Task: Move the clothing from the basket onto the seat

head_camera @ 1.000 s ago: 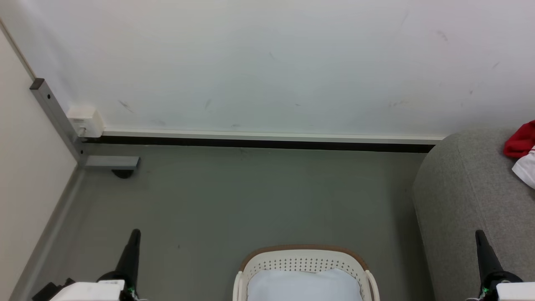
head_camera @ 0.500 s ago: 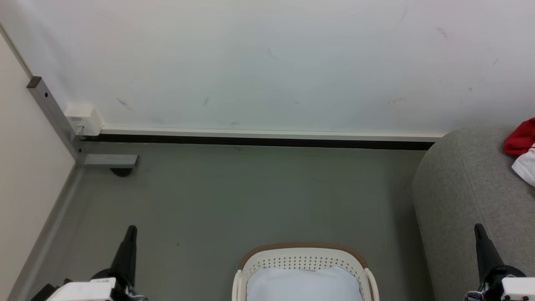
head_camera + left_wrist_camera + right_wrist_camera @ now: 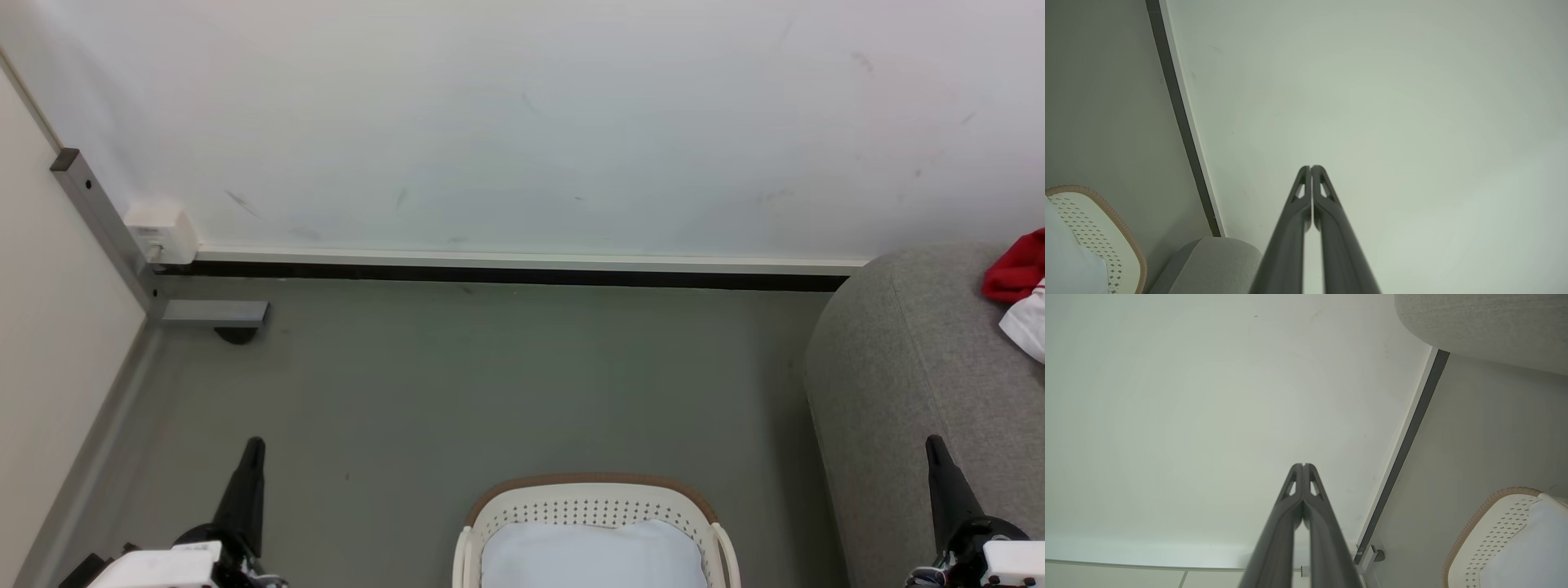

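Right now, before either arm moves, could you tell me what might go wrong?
The left gripper and right gripper are shut, so they might push the pale bundle rather than grasp it. The basket is cut off by the head view's bottom edge, so reaching may be partly blind.

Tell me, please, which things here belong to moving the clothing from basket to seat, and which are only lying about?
Belong to the job:
red-and-white clothing, already on the grey seat
basket
pale fabric inside it, perhaps more to move

Only lying about:
white box
grey metal bar beside it
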You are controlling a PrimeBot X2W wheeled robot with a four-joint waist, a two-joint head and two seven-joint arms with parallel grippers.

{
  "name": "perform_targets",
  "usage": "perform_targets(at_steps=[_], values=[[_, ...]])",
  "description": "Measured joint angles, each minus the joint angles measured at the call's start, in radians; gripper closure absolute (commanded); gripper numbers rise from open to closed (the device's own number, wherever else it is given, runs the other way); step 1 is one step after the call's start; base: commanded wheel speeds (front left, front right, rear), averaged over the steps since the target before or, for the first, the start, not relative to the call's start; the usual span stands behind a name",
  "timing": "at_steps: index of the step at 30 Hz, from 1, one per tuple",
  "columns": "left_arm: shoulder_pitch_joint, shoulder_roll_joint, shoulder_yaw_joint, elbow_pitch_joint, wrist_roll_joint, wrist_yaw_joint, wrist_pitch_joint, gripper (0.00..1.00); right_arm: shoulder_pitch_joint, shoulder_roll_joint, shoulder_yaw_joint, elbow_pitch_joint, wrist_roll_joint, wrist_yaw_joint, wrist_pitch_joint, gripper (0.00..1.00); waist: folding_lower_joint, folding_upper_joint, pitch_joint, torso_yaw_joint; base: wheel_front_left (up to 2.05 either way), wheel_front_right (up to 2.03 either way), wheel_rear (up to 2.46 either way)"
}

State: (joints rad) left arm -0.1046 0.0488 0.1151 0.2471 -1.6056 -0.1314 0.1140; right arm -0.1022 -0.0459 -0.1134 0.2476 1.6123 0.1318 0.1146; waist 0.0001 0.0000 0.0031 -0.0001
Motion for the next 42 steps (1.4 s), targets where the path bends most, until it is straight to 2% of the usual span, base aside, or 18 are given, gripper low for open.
perform_targets(at_steps=[42], values=[[0.0,0.0,0.0,0.0,0.0,0.0,0.0,1.0,0.0,0.0,0.0,0.0,0.0,0.0,0.0,1.0,-0.0001,0.0,0.0,0.0,0.0,0.0,0.0]])
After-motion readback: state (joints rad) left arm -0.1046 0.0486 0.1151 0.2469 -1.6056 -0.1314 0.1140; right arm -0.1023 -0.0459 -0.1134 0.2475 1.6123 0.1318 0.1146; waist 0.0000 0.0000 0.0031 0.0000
